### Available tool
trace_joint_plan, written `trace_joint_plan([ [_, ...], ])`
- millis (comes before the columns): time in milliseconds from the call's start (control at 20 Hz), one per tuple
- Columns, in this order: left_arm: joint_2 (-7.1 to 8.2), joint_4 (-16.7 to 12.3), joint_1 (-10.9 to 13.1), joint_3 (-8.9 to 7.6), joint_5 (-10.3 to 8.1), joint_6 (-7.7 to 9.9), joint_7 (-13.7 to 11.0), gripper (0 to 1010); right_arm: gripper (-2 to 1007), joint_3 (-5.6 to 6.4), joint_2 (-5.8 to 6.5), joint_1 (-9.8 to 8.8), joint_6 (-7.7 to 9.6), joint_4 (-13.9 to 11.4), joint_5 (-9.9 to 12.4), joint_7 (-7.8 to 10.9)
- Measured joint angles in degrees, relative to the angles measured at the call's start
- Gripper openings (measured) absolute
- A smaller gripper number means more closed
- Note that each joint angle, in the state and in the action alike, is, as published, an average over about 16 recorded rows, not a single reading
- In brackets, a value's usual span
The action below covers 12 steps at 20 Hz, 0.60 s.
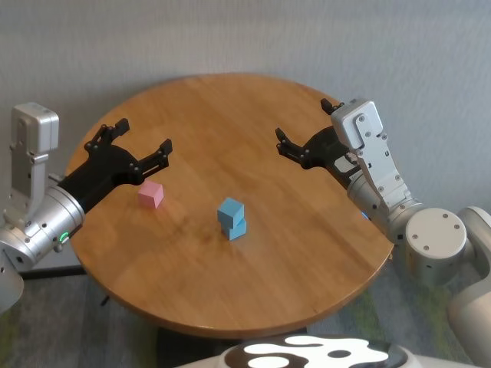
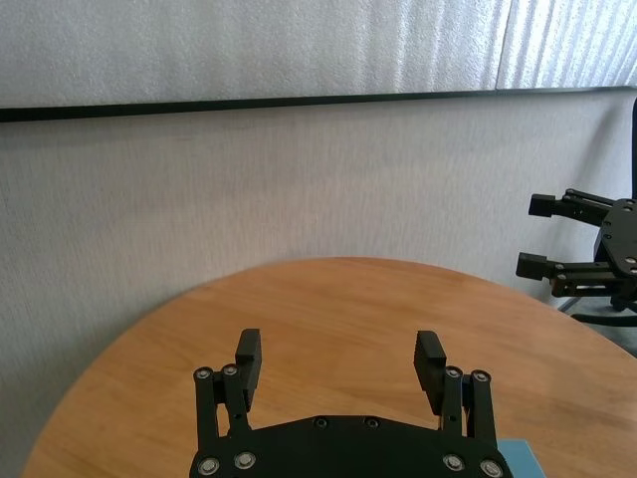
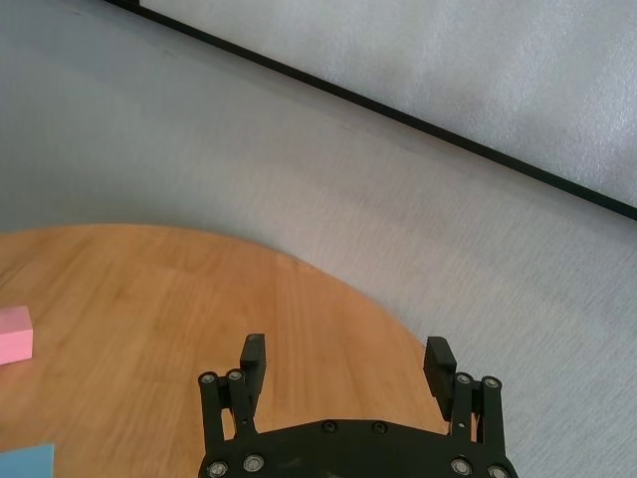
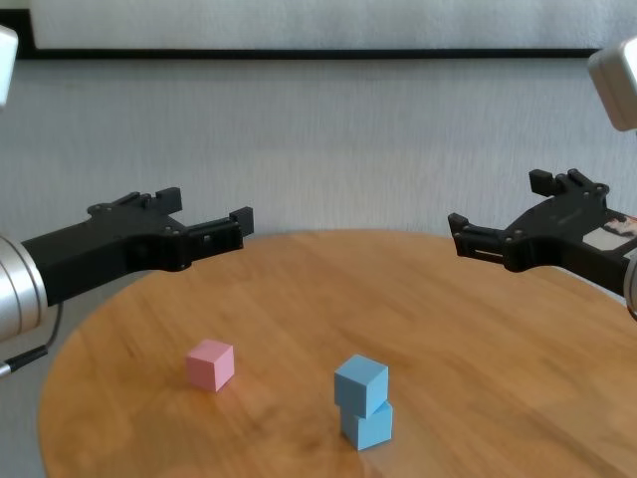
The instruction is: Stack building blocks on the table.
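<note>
Two light blue cubes [image 1: 232,218] stacked near worktop [image 1: 230,115] centre, upper one twisted slightly on the lower; stable enough to take a third, by judgement. Pink cube [image 1: 151,194] alone on the wood, left of the stack, apart from it. Left pincer [image 1: 138,150] released, empty, hovering just beyond the pink cube. Right pincer [image 1: 301,142] released, empty, well right of the stack. Open wood all round; worktop edges distant.

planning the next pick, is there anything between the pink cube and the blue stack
Nothing: in the head view, bare table separates the pink cube from the blue stack.
</note>
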Motion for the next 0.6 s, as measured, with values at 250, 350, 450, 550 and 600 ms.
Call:
trace_joint_plan([
  [250,-0.35,1.6,0.5,-1.09,-0.93,-0.41,-0.4,1002,1005,-0.02,0.02,0.01,0.02,0.0,0.0,0.02],
  [350,-0.54,2.5,0.6,-1.54,-1.46,-0.38,-0.8,1001,1005,-0.03,0.03,0.02,0.03,0.0,0.1,0.03],
  [450,-0.68,3.7,0.6,-1.83,-1.98,-0.15,-1.4,1001,1005,-0.04,0.03,0.02,0.04,0.0,0.1,0.03],
  [550,-0.6,5.1,0.2,-1.77,-2.3,0.54,-2.3,1001,1005,-0.04,0.04,0.02,0.04,0.0,0.1,0.04],
  [600,-0.52,5.8,0.0,-1.68,-2.42,0.98,-2.7,1001,1005,-0.04,0.04,0.02,0.04,0.0,0.1,0.04],
])
